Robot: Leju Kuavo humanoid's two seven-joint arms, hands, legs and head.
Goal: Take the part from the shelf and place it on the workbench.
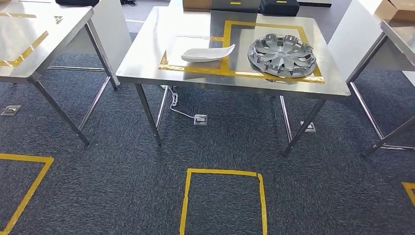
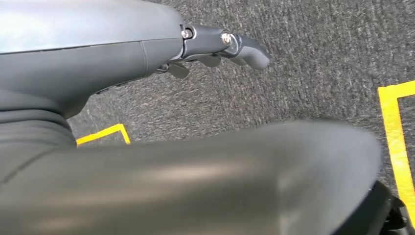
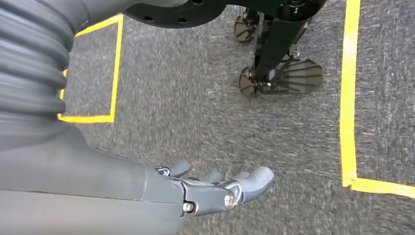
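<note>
— Where are you in the job?

— Judging by the layout, either at the very start or at the close. My left hand [image 2: 215, 46] hangs at my side over the carpet [image 1: 98, 186], fingers loosely spread with nothing in them. My right hand [image 3: 215, 188] hangs the same way, palm bare, fingers apart.

— And the part?

— On the steel surface [image 1: 151, 44] ahead of me lies a silver hubcap [image 1: 282, 55], flat, inside the right-hand yellow-taped box [image 1: 266, 24]. In the taped box beside it sits a white curved panel [image 1: 207, 53], its tip just crossing the tape line between the two. Which of the two the task means, I cannot tell (the hubcap looks the likelier candidate).

— Any shelf?

— None that I can make out ahead. If this surface is the workbench, the placing looks done; if not, I would need to turn and walk to find the shelf.

— So the next move?

— A walking one, I judge, not a reaching one: I stand well back from the surface, with a yellow floor square [image 1: 224, 200] marked out in front of me.

— Containers?

— Dark cases [image 1: 279, 7] and a cardboard box [image 1: 196, 4] sit at the far edge of the surface, closed, so their contents are hidden.
</note>
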